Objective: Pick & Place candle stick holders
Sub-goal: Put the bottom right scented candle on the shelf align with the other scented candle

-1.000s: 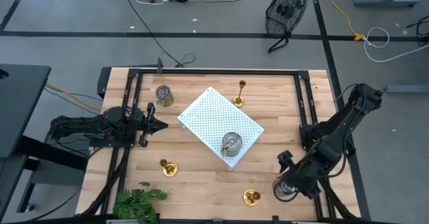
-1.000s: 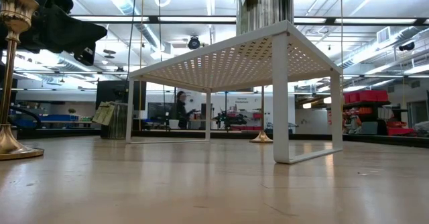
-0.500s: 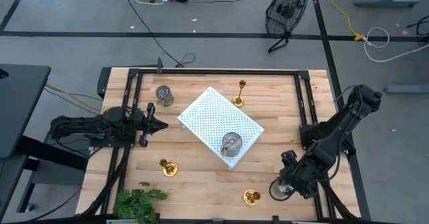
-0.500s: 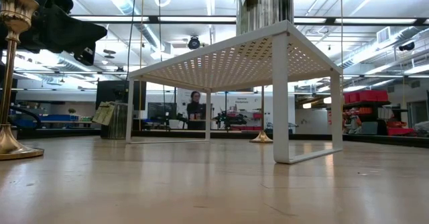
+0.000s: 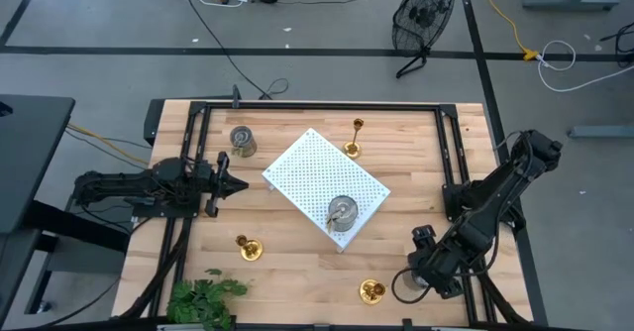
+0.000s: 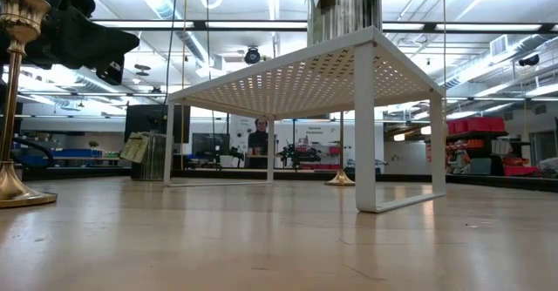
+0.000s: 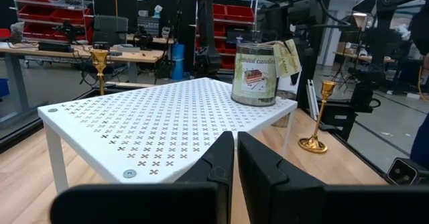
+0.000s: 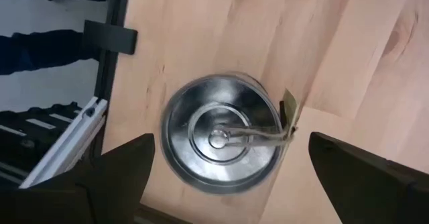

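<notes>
My right gripper [image 8: 228,158] is open and points down over a squat silver-grey holder [image 8: 223,133] that stands on its base near the table's near right corner [image 5: 406,283]. One finger stands on each side of it, apart from it. A second silver holder [image 5: 342,212] stands on the white perforated board [image 5: 317,172], and a third [image 5: 242,140] on the table at the far left. Three brass holders stand upright on their round bases [image 5: 354,138], [image 5: 248,249], [image 5: 371,291]. My left gripper [image 5: 236,182] is shut and empty, left of the board.
The board stands on thin legs [image 6: 366,134] in the middle of the table. A green plant [image 5: 206,299] sits at the near left edge. A black frame rail [image 5: 464,222] runs along the right side close to my right arm. A person [image 6: 259,138] shows far behind the table.
My right gripper has moved down a little and turned, staying open above the silver holder near the near right corner.
</notes>
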Motion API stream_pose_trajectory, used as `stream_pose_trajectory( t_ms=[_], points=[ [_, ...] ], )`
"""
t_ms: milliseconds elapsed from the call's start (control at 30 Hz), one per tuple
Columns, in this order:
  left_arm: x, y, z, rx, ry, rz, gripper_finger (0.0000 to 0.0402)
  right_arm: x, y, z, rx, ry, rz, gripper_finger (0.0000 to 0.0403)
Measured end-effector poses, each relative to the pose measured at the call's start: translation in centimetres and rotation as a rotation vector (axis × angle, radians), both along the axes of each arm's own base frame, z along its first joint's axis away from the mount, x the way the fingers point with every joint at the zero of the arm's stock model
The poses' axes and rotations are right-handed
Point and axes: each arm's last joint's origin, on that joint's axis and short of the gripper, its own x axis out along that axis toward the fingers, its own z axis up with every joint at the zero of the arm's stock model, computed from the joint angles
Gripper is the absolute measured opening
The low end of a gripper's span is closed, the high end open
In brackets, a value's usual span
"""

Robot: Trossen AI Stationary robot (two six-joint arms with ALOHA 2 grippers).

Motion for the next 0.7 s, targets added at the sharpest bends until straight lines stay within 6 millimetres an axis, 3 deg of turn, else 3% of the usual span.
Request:
stream_pose_trajectory(
  t_ms=[300, 700],
  points=[
    [0.0, 0.0, 0.0, 0.000, 0.000, 0.000, 0.0025, -0.2, -0.1, -0.8, -0.020, -0.008, 0.057, 0.0398],
    [0.0, 0.0, 0.0, 0.000, 0.000, 0.000, 0.0025, -0.6, 1.2, -0.5, -0.011, -0.155, 0.417, 0.0398]
  ],
)
